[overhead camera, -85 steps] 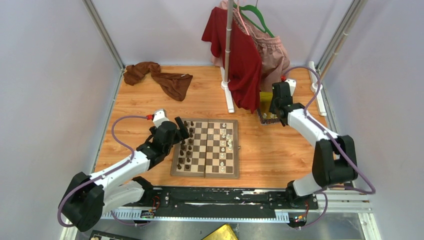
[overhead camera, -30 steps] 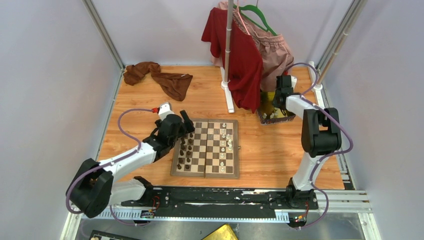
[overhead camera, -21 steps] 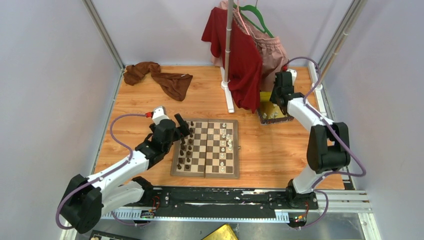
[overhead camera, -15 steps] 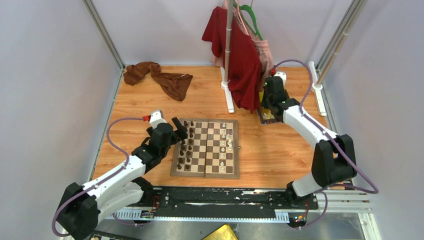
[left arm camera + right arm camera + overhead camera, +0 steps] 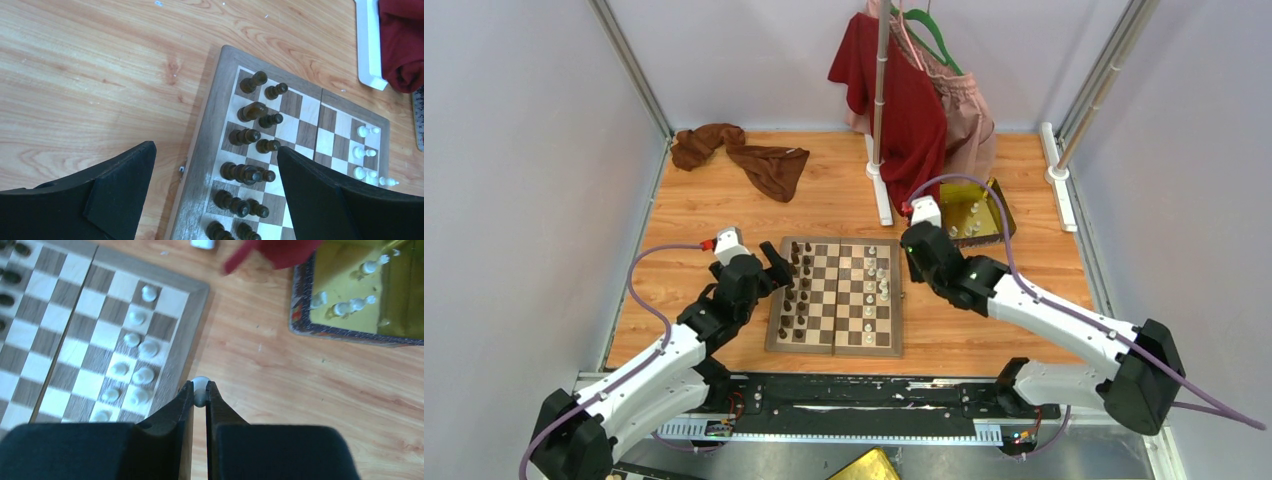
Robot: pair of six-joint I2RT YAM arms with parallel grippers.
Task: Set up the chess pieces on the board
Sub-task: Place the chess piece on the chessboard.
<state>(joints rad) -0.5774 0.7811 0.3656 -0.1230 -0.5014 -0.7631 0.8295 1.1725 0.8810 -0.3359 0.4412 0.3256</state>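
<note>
Right wrist view: the right tool (image 5: 200, 390) is clenched on a cream-white piece (image 5: 201, 384), held over bare worktop (image 5: 280, 380) just beside the board (image 5: 191, 315) — between the gold tray (image 5: 296, 300) and the white pieces (image 5: 142, 347) already standing. This looks like the delivery step; next, it must reach over a free square and lower the piece upright. The right arm stretches low and forward; the left tool (image 5: 215, 148) hangs spread wide above the dark pieces (image 5: 250, 135).

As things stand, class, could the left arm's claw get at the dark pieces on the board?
Probably yes. The left claw hangs open over the left edge of the board, right beside the dark pieces, with nothing between them.
</note>
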